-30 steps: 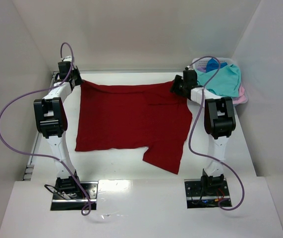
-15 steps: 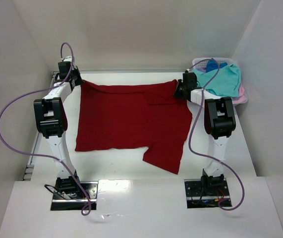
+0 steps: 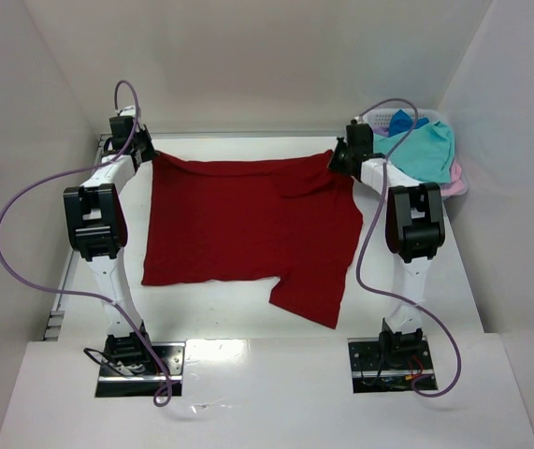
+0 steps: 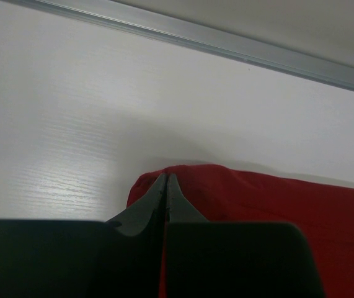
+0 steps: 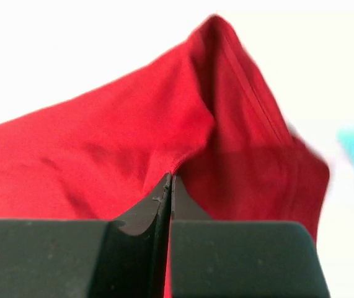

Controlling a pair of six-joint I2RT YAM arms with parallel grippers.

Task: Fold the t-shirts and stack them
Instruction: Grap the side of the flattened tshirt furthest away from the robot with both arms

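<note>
My right gripper (image 3: pixel 341 159) is clamped on the far right corner of the dark red t-shirt (image 3: pixel 248 224). Its wrist view shows the jaws closed with a pinch of cloth between them. Over the last second it has closed on that corner and barely moved it, so the shirt's far edge runs much as it did. My left gripper (image 3: pixel 145 154) has not moved and is likewise closed on the far left corner, low over the table (image 3: pixel 210 313).

The shirt lies spread on the table between the arms, its far edge drawn between the two grips and one part trailing toward the near right. A doubled patch of cloth still shows near the right-hand corner.

I judge the spreading step nearly done, with the first fold to come once that patch is flat. The teal t-shirt (image 3: pixel 425 150) sits in the basket over the pink t-shirt (image 3: pixel 456 176) and the blue t-shirt (image 3: pixel 399 122), none folded yet.
</note>
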